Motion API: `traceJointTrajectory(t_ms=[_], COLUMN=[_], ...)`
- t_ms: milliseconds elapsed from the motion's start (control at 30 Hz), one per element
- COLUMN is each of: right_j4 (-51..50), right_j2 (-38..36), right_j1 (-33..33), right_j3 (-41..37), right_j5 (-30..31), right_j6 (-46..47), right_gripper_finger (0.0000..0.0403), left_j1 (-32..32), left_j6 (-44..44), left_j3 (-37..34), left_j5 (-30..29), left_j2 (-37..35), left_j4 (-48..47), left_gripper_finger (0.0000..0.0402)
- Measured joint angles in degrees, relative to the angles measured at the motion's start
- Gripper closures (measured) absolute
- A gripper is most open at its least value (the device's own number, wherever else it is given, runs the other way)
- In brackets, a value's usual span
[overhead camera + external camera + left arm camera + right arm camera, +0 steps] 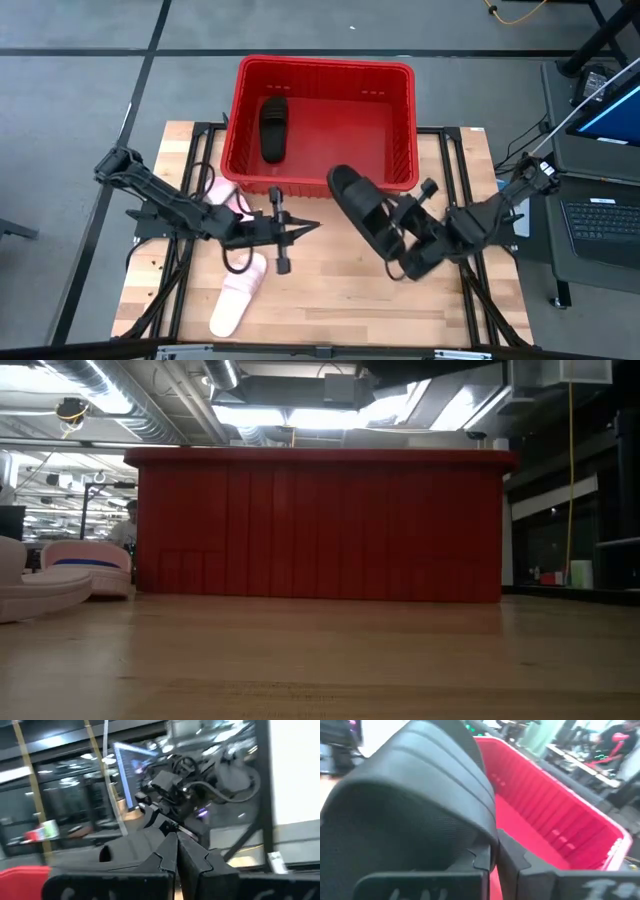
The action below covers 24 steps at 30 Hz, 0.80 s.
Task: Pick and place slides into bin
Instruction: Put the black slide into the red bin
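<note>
The red bin [325,120] stands at the table's far edge, with one black slide [273,128] lying in it. A second black slide [360,205] hangs in the air just in front of the bin's near wall, with my right gripper [398,228] shut on it. In the right wrist view this slide [415,800] fills the foreground, with the bin [545,820] behind it. My left gripper [305,228] is shut on nothing, above the table's middle. One pink slide [238,293] lies sole down near the front left. Another pink slide [222,195] lies partly under the left arm. My right gripper pinches the black slide at its wide strap [480,845] between its two fingers. The fingers come from the table's right, slanting a little downward. The slide is lifted clear of the table and reaches from the gripper toward the bin's near wall, tilted.
Bare wooden tabletop [340,300] lies in front of both grippers. The low view shows the bin's near wall [320,525] and both pink slides [85,565] at the left. A laptop [600,225] sits on a stand to the right of the table.
</note>
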Motion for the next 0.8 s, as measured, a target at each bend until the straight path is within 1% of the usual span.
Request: traceJointTrajectory(t_ms=[167,233,333,400,500,600,700,800], right_j4=[8.0,10.4,13.3,14.5,15.4,15.5,15.6,15.7], right_j2=[0.0,0.0,0.0,0.0,0.0,0.0,0.0,0.0], right_j1=[-5.0,-6.6,-8.9,-10.4,-12.4,-14.2,-15.7,-16.8], right_j3=[0.0,0.0,0.0,0.0,0.0,0.0,0.0,0.0], right_j5=[0.0,0.1,0.2,0.1,0.1,0.1,0.0,0.0], right_j6=[-10.7,-13.9,-16.3,-16.3,-16.3,-16.3,-16.3,-16.3], right_gripper_finger=[0.0387,0.0387,0.0387,0.0387,0.0387,0.0387,0.0387,0.0387], left_j1=[0.6,0.8,1.3,1.5,2.1,2.9,3.8,5.0], left_j6=[1.7,1.5,1.8,3.5,6.0,8.4,9.6,9.7], left_j3=[10.4,14.6,20.5,23.7,27.0,28.4,28.4,28.4], left_j5=[-9.4,-14.4,-21.6,-24.1,-25.7,-27.1,-27.1,-25.8], left_j2=[5.1,6.6,8.6,9.6,11.2,12.3,13.1,14.0], left_j4=[-14.3,-21.0,-26.6,-28.5,-28.9,-28.9,-29.4,-30.8], left_gripper_finger=[0.0401,0.04,0.0399,0.04,0.04,0.0395,0.0383,0.0362])
